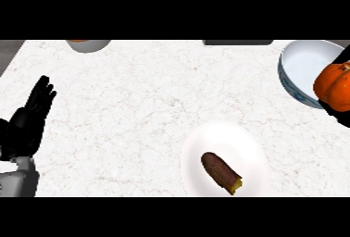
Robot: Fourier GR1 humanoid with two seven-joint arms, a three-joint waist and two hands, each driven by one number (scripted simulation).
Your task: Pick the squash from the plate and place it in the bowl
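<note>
— The white marble tabletop (137, 106): where's the squash (334, 86)?

— At its right edge, over the bowl (304, 62), in my right robot hand (336, 113); fingers hidden, I cannot tell. Left robot hand (31, 118) spread, left edge.

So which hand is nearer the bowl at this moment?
The right hand: it shows at the view's right edge, carrying the orange squash over the bowl. The left hand rests open near the left edge, across the counter from it.
</note>
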